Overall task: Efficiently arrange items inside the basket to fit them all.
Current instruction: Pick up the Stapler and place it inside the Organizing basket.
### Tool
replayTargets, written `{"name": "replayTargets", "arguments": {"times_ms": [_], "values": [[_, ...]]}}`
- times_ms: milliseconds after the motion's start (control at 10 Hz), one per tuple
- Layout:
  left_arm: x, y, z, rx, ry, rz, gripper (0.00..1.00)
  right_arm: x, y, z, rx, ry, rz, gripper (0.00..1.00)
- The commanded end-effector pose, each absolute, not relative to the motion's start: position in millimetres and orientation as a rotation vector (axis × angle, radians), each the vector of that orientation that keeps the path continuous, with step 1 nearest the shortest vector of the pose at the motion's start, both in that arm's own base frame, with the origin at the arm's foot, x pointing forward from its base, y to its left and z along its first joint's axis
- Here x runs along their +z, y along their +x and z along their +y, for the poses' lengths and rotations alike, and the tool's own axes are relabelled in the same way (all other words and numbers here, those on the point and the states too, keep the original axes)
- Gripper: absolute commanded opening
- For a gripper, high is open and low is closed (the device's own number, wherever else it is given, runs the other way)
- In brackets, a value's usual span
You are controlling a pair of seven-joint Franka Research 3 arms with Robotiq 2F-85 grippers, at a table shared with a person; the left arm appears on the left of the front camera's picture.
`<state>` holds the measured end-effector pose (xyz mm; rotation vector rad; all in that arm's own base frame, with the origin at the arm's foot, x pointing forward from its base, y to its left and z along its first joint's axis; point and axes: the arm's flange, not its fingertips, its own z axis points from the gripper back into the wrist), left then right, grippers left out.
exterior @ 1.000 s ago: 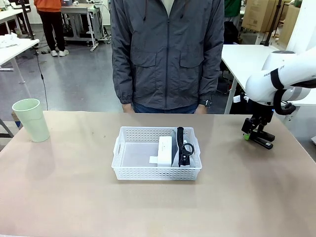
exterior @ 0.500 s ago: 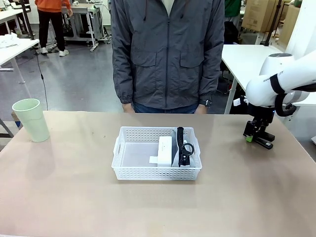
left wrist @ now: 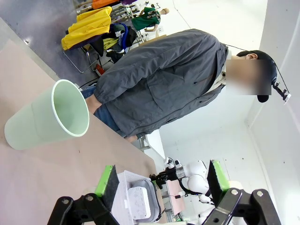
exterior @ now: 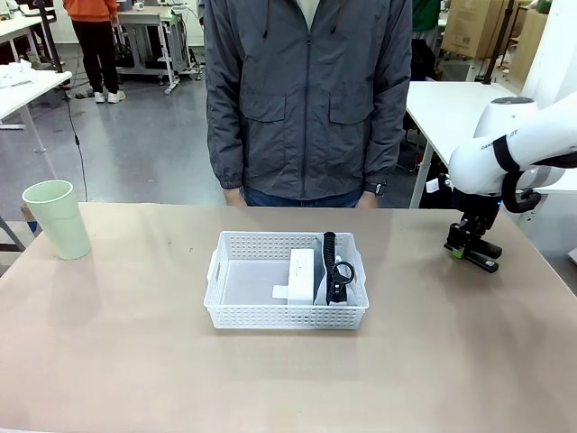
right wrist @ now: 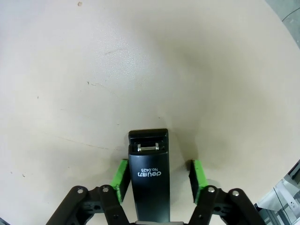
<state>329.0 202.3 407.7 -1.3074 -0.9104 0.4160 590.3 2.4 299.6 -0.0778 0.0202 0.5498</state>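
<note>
The small black block point(right wrist: 149, 180) lies flat on the table at the right, lengthwise between the fingers of my right gripper point(right wrist: 159, 180). The jaws straddle it with a gap left at the right pad point(right wrist: 197, 174), so they stand open. From the front, that gripper point(exterior: 469, 244) is down at the block point(exterior: 485, 263). The white basket point(exterior: 231, 311) sits mid-table and holds the white box point(exterior: 301, 274) and the grey pouch with its black strap point(exterior: 334, 268), both on edge at its right end. The pale green cup point(exterior: 58, 219) stands far left. My left gripper point(left wrist: 161, 183) is open and holds nothing, with the cup point(left wrist: 51, 119) ahead of it.
A person in a grey jacket point(exterior: 306, 99) stands at the far edge of the table, hands at his sides. The basket's left half point(exterior: 248, 281) is bare floor. Open tabletop lies between the basket and the cup, and in front of the basket.
My right gripper has shifted slightly right and settled lower over the black block, and its jaws have narrowed around it. Basket, cup and person have not moved.
</note>
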Motion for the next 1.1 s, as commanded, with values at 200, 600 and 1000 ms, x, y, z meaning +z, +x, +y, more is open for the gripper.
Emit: {"name": "replayTargets", "arguments": {"times_ms": [200, 600, 1000], "values": [[408, 328, 202, 0.403, -1.317, -0.929, 1.00, 294, 588, -1, 0.534, -0.094, -0.006, 0.08], [408, 328, 202, 0.403, -1.317, -0.929, 1.00, 295, 590, -1, 0.536, -0.085, -0.006, 0.00], [408, 328, 202, 0.403, -1.317, -0.929, 1.00, 340, 570, -5, 0.354, -0.050, -0.019, 0.00]]}}
